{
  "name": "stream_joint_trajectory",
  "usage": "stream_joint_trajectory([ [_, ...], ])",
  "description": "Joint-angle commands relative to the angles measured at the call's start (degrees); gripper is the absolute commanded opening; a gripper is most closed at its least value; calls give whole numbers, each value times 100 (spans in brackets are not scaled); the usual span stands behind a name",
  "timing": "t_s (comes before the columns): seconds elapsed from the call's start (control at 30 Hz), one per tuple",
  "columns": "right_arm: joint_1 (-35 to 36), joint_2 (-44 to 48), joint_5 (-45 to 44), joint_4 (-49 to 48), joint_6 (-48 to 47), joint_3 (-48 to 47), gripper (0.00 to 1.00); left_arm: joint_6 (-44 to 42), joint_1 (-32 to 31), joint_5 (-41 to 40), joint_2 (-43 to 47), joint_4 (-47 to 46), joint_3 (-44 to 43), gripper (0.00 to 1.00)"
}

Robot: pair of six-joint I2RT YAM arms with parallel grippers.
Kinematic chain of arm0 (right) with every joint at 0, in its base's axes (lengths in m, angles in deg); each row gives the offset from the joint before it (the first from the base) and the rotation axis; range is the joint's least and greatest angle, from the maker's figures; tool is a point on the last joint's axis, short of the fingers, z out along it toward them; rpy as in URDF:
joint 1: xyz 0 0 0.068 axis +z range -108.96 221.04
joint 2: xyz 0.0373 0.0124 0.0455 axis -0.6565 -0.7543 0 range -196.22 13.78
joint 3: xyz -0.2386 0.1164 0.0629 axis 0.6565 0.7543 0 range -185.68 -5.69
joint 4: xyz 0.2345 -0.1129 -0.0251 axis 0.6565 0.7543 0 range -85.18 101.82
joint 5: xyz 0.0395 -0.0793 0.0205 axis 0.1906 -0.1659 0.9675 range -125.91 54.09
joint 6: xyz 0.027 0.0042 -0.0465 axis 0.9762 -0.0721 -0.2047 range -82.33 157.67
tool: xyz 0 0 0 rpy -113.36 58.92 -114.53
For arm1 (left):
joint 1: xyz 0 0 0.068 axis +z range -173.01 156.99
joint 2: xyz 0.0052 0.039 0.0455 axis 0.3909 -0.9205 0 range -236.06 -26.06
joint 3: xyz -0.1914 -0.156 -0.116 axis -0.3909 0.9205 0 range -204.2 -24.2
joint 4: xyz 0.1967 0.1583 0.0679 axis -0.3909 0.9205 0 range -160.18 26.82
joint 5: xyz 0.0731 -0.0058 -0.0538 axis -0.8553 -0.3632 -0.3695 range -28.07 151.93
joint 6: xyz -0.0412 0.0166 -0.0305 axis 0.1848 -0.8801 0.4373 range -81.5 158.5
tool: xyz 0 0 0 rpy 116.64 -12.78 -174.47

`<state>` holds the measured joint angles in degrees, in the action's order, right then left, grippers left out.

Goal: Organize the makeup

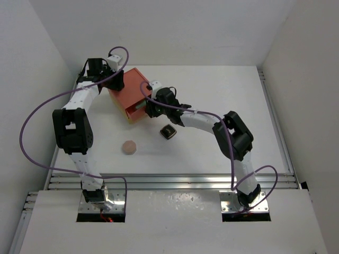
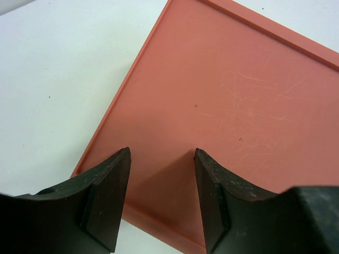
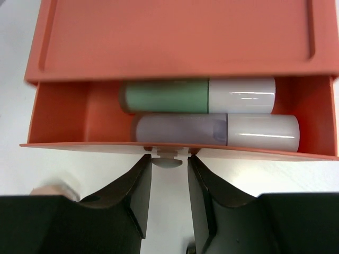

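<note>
My left jaws were over the flat top of the box [image 2: 222, 95], near its 10 o'clock corner in the overhead view. They stood partly open with nothing between them, only the scratched orange-red lid showing in the gap. I could not tell whether the tips touched the lid.

The box [image 1: 130, 98] sat toward 11 o'clock on the white counter [image 1: 222, 95], turned so its front faced about 4 o'clock. At 6 o'clock from it, well apart, the pink disc [image 1: 129, 147] lay alone on the counter.

The drawer [image 3: 53, 106] was pulled out of the box front. Two bottles lay on their sides in it, touching along their length, caps toward 3 o'clock in my right wrist view. The green bottle [image 3: 164, 96] with a white cap was at the back. The grey bottle [image 3: 180, 131], also white-capped, was nearer the drawer front.

My right jaws were closed narrowly on the small pale knob [image 3: 168, 160] at the middle of the drawer front, one pad on each side of it.

The black square compact [image 1: 168, 132] lay on the counter at 4 o'clock from the box, near my right wrist and at about 2 o'clock from the disc.
</note>
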<state>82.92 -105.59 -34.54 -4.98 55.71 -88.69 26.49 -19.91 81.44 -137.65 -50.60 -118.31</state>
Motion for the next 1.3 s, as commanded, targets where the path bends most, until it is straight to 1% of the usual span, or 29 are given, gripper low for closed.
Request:
stream_joint_trajectory([
  [0.0, -76, -374, -128, -698, 59, -541, 34, -3, 86, -96, -434, 1005, 384, 57],
  [0.1, -93, -586, -128, -777, 120, -874, 33, -3, 86, -96, -434, 1005, 436, 57],
  [0.2, -67, -745, -128, -848, 261, -1016, 34, -3, 86, -96, -434, 1005, 437, 57],
  [0.4, -67, -657, -462, -883, 261, -779, 36, -3, 86, -44, -434, 1005, 490, 57],
  [0.6, -102, -965, -445, -576, 191, -1253, 36, -56, 86, -44, -434, 1005, 490, 57],
  [0.73, -84, -921, -269, -567, 208, -1088, 36, -56, 86, -44, -434, 1005, 490, 57],
  [0.77, -84, -782, -260, -619, 174, -1008, 36, -56, 86, -44, -434, 1005, 490, 57],
  [0.8, -67, -720, -251, -637, 147, -773, 39, -56, 86, 9, -434, 1005, 490, 57],
  [0.83, -67, -536, -207, -698, 121, -674, 39, -56, 86, 9, -434, 1005, 490, 57],
  [0.9, -67, -395, -207, -742, 129, -472, 43, -56, 86, 9, -434, 1005, 490, 57],
  [0.93, -67, -255, -207, -777, 138, -80, 47, -56, 86, 9, -434, 1005, 490, 57],
  [1.03, -76, -78, -190, -1006, 278, 363, 53, -56, 86, 62, -434, 1005, 437, 57],
  [1.13, -93, -253, -163, -813, 314, 198, 58, -56, 86, 62, -486, 1005, 437, 57],
  [1.27, -111, -604, -163, -882, 279, -41, 59, -56, 86, 62, -486, 1005, 437, 57],
])
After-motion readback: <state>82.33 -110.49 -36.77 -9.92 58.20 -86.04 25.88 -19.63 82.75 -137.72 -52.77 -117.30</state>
